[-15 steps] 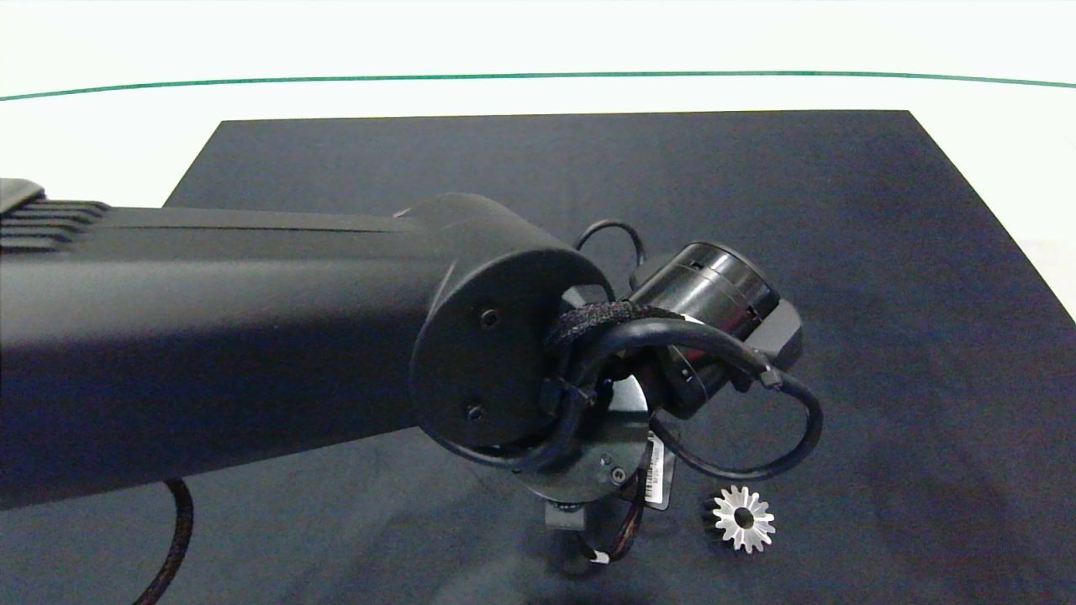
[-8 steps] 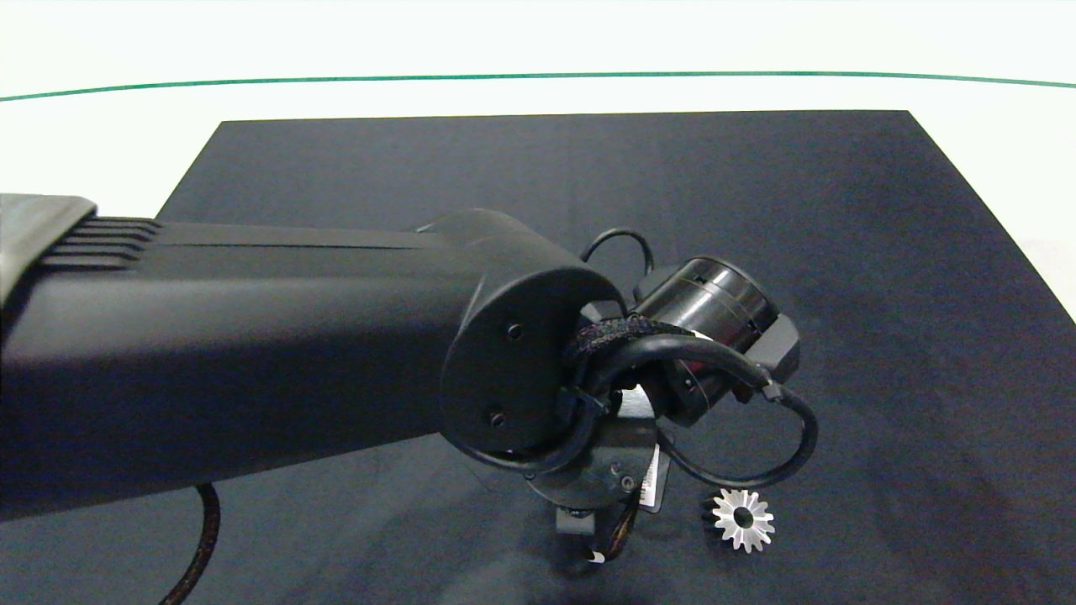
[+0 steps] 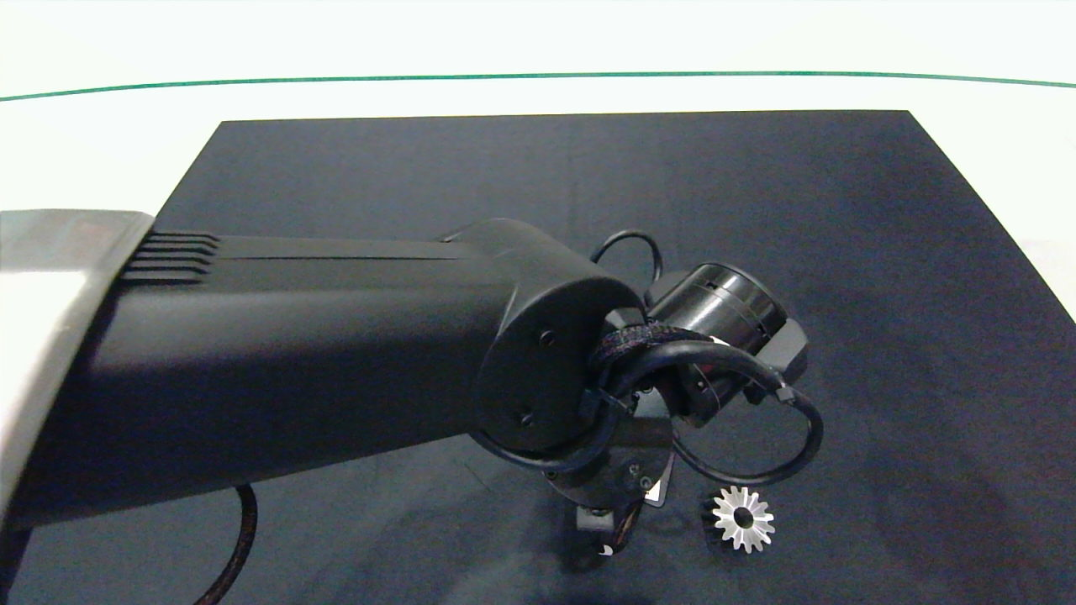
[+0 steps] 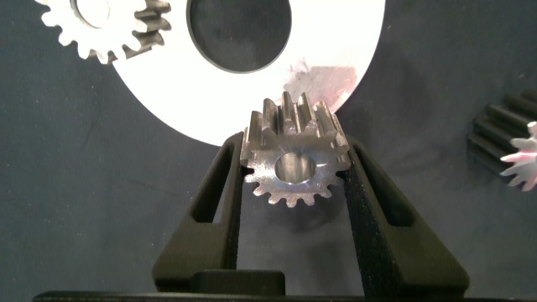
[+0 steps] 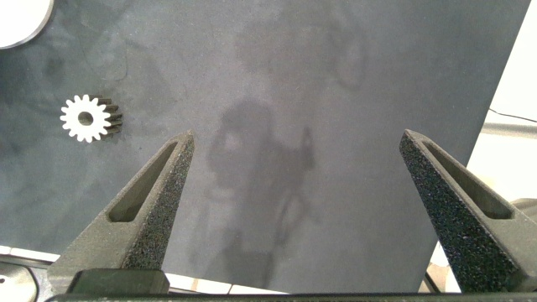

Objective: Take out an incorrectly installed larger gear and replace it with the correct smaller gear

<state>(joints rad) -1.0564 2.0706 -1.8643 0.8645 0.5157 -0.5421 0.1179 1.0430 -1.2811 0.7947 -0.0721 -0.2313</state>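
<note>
In the left wrist view my left gripper (image 4: 292, 149) is shut on the smaller gear (image 4: 292, 168), a silver gear with short blunt teeth and a round hole. It is held face up just at the rim of a flat silver disc (image 4: 361, 42) with a large round opening. The larger gear (image 3: 742, 518), star-like with a dark hub, lies loose on the dark mat to the right of the left wrist, and shows again as the larger gear (image 4: 520, 143) and the larger gear (image 5: 86, 117). My right gripper (image 5: 298, 138) hangs open over bare mat.
Another small silver gear (image 4: 101, 29) sits on the disc beside its opening. The left arm (image 3: 336, 361) hides the disc and its own fingers in the head view. The dark mat (image 3: 588, 168) lies on a white table with a green line (image 3: 538, 76).
The left arm has come down a little toward the mat. The larger gear on the mat has stayed where it was.
</note>
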